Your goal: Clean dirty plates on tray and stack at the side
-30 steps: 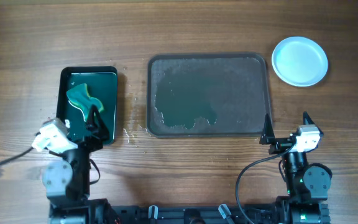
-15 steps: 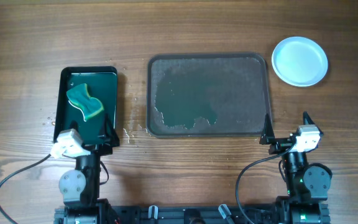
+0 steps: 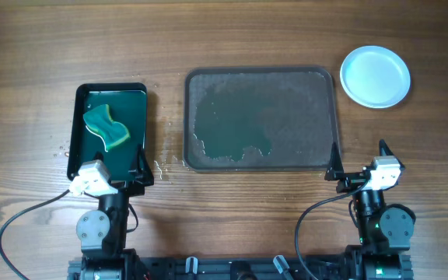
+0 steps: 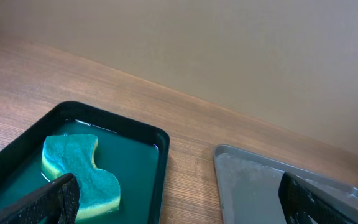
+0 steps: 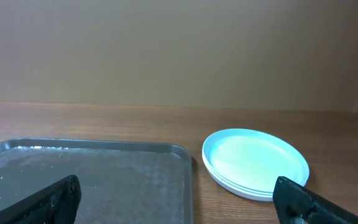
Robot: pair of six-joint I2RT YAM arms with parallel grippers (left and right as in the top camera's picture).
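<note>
The plates (image 3: 375, 75) sit stacked on the table right of the tray, pale blue one on top; the stack also shows in the right wrist view (image 5: 255, 162). The dark grey tray (image 3: 261, 118) holds no plates, only wet streaks and a teal smear; it shows in the right wrist view (image 5: 92, 177) and the left wrist view (image 4: 253, 186). My left gripper (image 3: 127, 175) is open and empty at the near edge of the black tray (image 3: 111, 128); its fingers show in its wrist view (image 4: 182, 202). My right gripper (image 3: 358, 159) is open and empty near the tray's front right corner, its fingers showing in its own view (image 5: 179, 202).
A teal-green sponge (image 3: 106, 127) lies in the black tray with teal liquid, seen in the left wrist view too (image 4: 79, 171). Water drops (image 3: 160, 167) lie on the wood between the two trays.
My left arm has drawn back toward the front edge, away from the sponge, which stays in the black tray. The right arm has not moved.
</note>
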